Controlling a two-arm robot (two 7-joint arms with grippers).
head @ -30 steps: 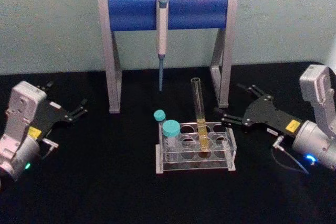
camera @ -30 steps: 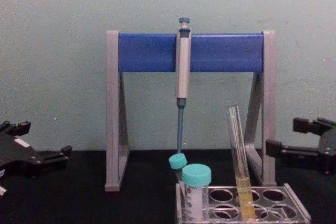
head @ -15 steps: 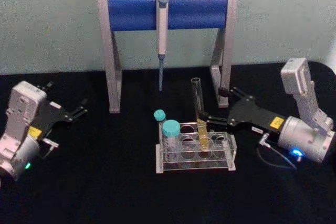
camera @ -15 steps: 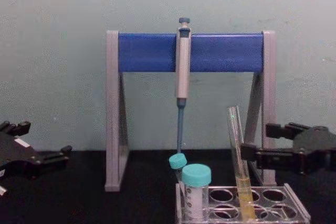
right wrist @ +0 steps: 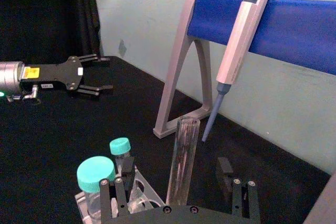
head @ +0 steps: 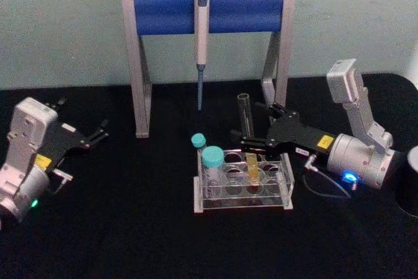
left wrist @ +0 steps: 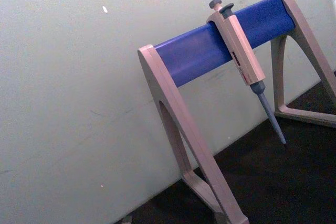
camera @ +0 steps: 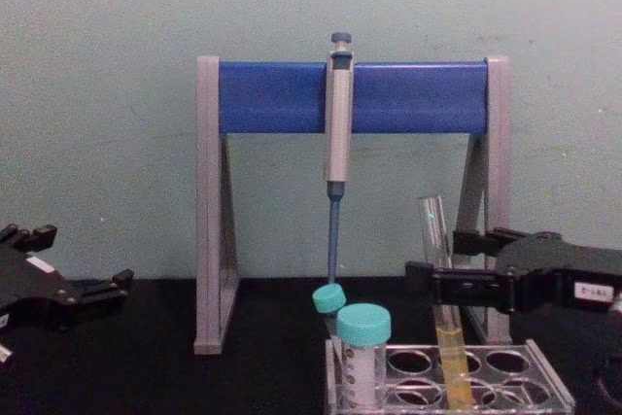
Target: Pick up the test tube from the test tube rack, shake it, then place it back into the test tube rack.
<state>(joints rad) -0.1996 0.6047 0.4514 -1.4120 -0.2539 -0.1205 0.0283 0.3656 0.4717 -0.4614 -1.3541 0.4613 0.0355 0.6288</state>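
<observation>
The test tube (head: 245, 114) stands slightly tilted in the clear test tube rack (head: 282, 194), with yellow liquid in its lower part. My right gripper (head: 249, 124) is open, one finger on each side of the tube above the rack, not closed on it. From the chest, the tube (camera: 431, 219) passes between the dark fingers of the right gripper (camera: 436, 259). The right wrist view shows the tube (right wrist: 184, 145) centred in the open right gripper (right wrist: 177, 184). My left gripper (head: 98, 136) rests open at the far left of the table.
A grey-and-blue pipette stand (head: 163, 12) with a hanging pipette (head: 201, 37) rises just behind the rack. Two teal-capped vials (head: 212, 158) sit in the rack's left end. A dark round object (head: 408, 187) is at the right edge.
My right gripper has moved left from beside the rack until its open fingers straddle the test tube. The left arm and the tube have not moved.
</observation>
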